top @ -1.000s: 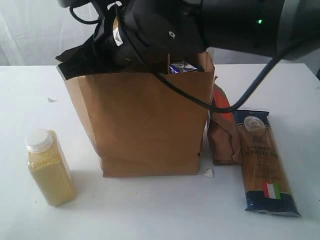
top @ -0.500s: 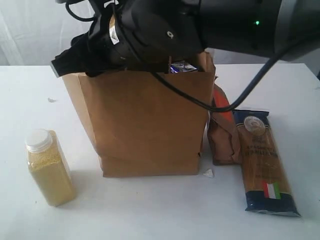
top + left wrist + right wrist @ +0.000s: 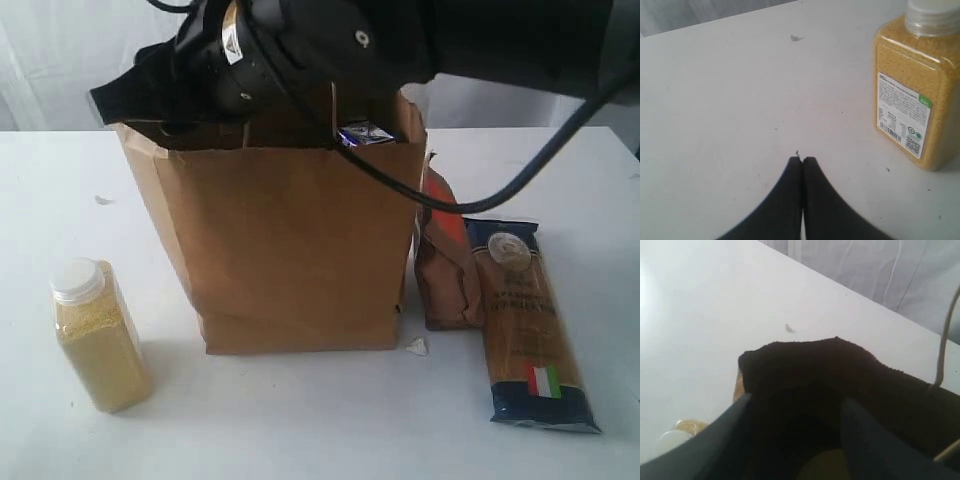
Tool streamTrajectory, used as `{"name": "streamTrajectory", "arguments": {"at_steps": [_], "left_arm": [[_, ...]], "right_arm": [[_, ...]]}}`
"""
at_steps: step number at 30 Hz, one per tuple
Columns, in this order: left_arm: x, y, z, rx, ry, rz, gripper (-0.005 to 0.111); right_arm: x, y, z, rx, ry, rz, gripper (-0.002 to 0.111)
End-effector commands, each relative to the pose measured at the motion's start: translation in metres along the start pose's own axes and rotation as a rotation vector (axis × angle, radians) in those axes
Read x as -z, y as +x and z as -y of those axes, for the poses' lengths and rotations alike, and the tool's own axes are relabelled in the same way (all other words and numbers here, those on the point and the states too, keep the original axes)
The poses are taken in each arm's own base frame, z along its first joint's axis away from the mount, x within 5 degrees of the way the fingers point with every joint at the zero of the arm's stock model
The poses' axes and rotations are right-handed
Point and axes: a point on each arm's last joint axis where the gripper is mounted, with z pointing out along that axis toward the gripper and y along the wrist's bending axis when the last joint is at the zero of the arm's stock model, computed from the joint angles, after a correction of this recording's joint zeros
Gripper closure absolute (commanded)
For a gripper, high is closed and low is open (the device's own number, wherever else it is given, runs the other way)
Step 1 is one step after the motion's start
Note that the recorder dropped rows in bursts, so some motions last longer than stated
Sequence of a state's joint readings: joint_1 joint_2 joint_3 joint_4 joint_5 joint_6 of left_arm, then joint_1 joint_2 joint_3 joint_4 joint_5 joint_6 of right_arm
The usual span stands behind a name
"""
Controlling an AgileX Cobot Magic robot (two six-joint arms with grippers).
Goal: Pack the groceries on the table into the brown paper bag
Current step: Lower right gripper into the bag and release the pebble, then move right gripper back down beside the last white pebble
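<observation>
Standing in the middle of the table (image 3: 60, 170), the bag (image 3: 290, 250) is tall, brown and creased, with its top open. A blue carton (image 3: 365, 134) peeks out at the top. The right gripper (image 3: 796, 405) hangs over the bag's open top with its fingers apart. The left gripper (image 3: 802, 161) is pinched tight with its tips touching, low over the table near the yellow bottle (image 3: 915, 100).

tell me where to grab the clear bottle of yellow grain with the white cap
Grip the clear yellow-grain bottle across its flat-sided body, just below the white cap, coming from above. It stands upright, apart from the brown paper bag, so both flat sides look free.
</observation>
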State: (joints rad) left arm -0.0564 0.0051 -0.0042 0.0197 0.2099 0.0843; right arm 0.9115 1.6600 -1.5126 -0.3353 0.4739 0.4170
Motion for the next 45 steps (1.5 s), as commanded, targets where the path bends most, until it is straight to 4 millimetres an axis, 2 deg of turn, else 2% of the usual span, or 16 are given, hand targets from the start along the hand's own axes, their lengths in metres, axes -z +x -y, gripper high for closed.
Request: {"name": "streamTrajectory", "arguments": {"at_steps": [1, 9, 15, 22, 30, 32, 36, 39, 45], "left_arm": [[0.000, 0.001, 0.000, 0.011, 0.000, 0.001, 0.107], [0.000, 0.001, 0.000, 0.011, 0.000, 0.001, 0.107], [0.000, 0.001, 0.000, 0.011, 0.000, 0.001, 0.107], [0.000, 0.001, 0.000, 0.011, 0.000, 0.001, 0.107], [0.000, 0.001, 0.000, 0.011, 0.000, 0.001, 0.107], [0.000, 0.001, 0.000, 0.011, 0.000, 0.001, 0.107], [0.000, 0.001, 0.000, 0.011, 0.000, 0.001, 0.107], [0.000, 0.001, 0.000, 0.011, 0.000, 0.001, 0.107], [0.000, 0.001, 0.000, 0.011, 0.000, 0.001, 0.107]], "right_arm": [[0.030, -0.019, -0.011, 0.037, -0.060, 0.126, 0.058], [0.081, -0.036, -0.038, 0.097, -0.163, 0.258, 0.058], [0.097, -0.034, -0.061, 0.194, -0.223, 0.271, 0.061], [0.104, -0.017, -0.087, 0.236, -0.275, 0.162, 0.081], [0.115, -0.007, -0.115, 0.325, -0.356, 0.153, 0.108], [0.117, -0.005, -0.118, 0.341, -0.361, 0.136, 0.108], [0.115, 0.016, -0.125, 0.458, -0.398, 0.019, 0.108], [0.113, 0.042, -0.126, 0.511, -0.454, -0.167, 0.108], [0.108, 0.088, -0.117, 0.524, -0.456, -0.504, 0.108]]}}
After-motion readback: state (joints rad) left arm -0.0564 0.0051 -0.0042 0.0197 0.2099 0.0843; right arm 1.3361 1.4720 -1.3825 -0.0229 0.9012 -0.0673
